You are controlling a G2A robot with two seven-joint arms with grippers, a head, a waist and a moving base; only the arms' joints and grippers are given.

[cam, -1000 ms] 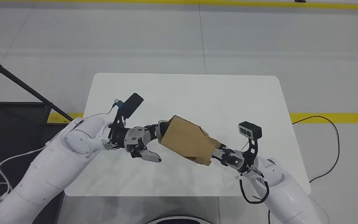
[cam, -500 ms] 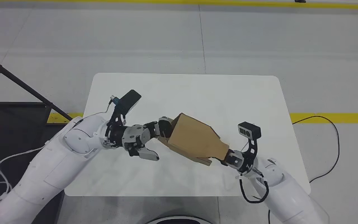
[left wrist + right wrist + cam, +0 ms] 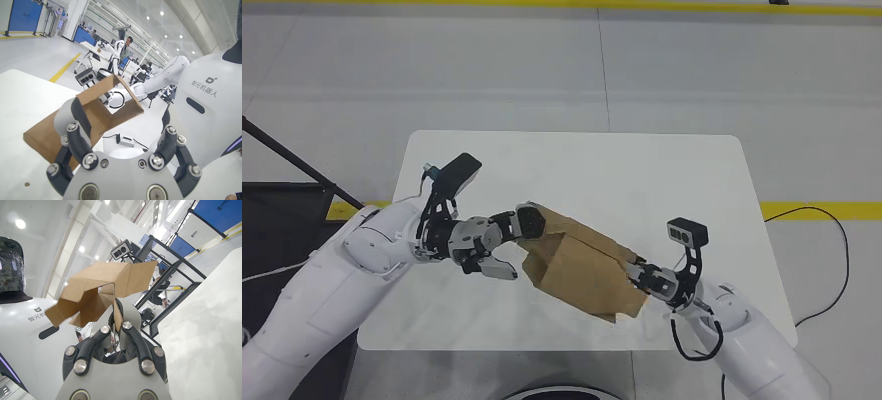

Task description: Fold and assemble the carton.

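Note:
The brown carton (image 3: 577,265) hangs half unfolded above the middle of the white table (image 3: 642,170), between my two arms. My right gripper (image 3: 644,281) is shut on a flap at the carton's right end; in the right wrist view the flap (image 3: 117,313) sits pinched between the fingers, with the carton body (image 3: 98,287) beyond. My left gripper (image 3: 514,245) stands open at the carton's left end. One of its fingers (image 3: 79,113) lies against a carton panel (image 3: 43,136), while the other finger (image 3: 166,121) is well clear. The carton's open end (image 3: 113,98) shows as a hollow square.
The far half of the table and its right side are bare. The table's near edge (image 3: 542,348) lies just below the carton. A small brown scrap (image 3: 27,184) lies on the table by the left gripper. A black stand leg (image 3: 292,160) crosses the floor at the left.
The carton has swung and tipped, with its lower corner dropping toward the table's near edge, and it looks more opened. My left arm has drawn back to the left, one finger staying on the carton.

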